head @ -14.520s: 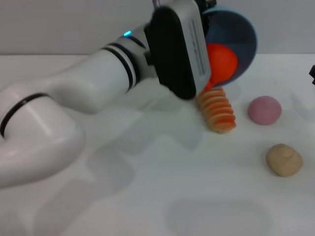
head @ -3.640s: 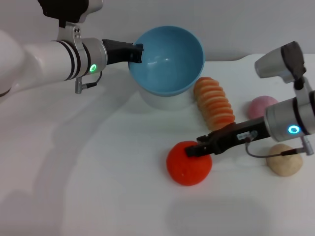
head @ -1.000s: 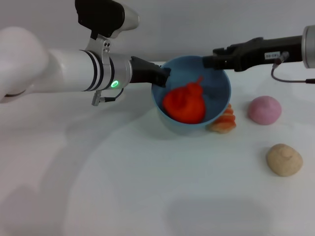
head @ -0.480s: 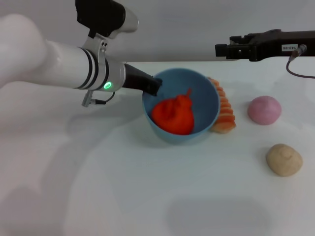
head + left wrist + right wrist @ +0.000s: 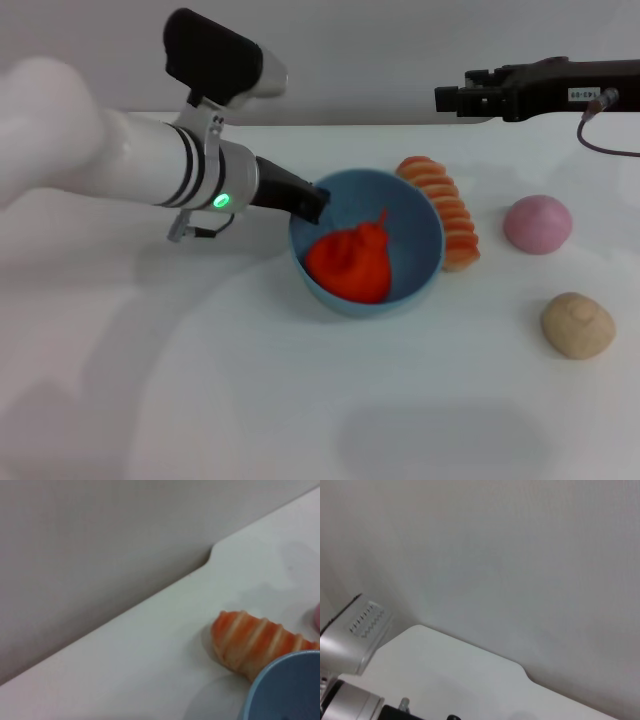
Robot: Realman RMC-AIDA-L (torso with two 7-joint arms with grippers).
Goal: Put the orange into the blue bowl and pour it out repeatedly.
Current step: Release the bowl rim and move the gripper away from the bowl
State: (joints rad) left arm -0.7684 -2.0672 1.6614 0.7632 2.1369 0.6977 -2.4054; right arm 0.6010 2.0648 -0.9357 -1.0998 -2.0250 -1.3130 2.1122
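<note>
The blue bowl [image 5: 415,232] is at the middle of the table, its mouth tipped a little toward me. The orange [image 5: 347,263] lies inside it, stem up. My left gripper [image 5: 308,203] reaches in from the left and is shut on the bowl's left rim. I cannot tell whether the bowl rests on the table. My right gripper [image 5: 447,99] hangs high at the back right, well clear of the bowl, with nothing in it. The left wrist view shows only a slice of the blue bowl [image 5: 287,687].
A ridged orange-and-cream roll [image 5: 448,215] lies just behind and right of the bowl, also in the left wrist view as the roll [image 5: 252,640]. A pink ball [image 5: 537,223] and a beige ball [image 5: 577,325] sit to the right. The table's back edge meets a grey wall.
The left gripper has drawn the bowl with the orange to the left and nearer, uncovering more of the roll. The right gripper has pulled back, up and away from the bowl.
</note>
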